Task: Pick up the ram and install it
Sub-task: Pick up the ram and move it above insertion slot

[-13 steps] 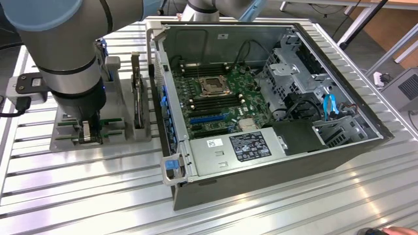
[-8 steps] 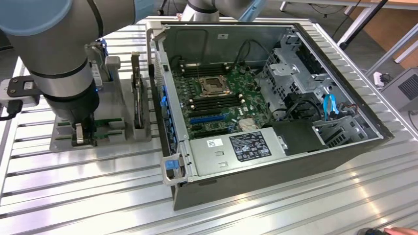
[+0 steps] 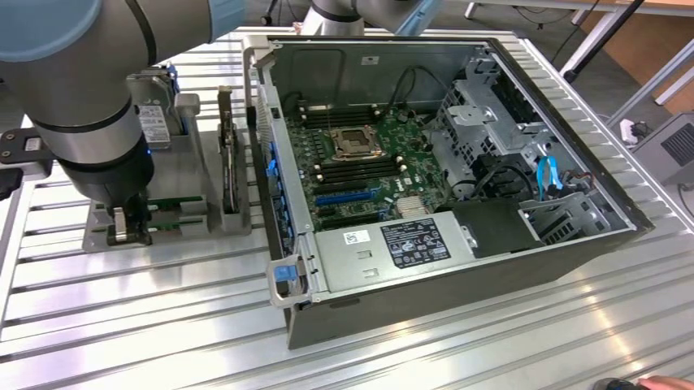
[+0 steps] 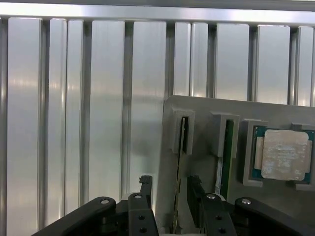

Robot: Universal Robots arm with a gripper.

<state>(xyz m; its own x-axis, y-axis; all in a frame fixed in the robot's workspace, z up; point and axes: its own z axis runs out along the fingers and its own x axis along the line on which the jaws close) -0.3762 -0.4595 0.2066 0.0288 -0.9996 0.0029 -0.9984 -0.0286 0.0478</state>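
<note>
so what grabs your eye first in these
The open computer case, its motherboard bare, lies across the middle of the exterior view. At that view's left the big arm reaches down to a grey holder, its gripper open astride the ram. A CPU sits on the same holder.
</note>
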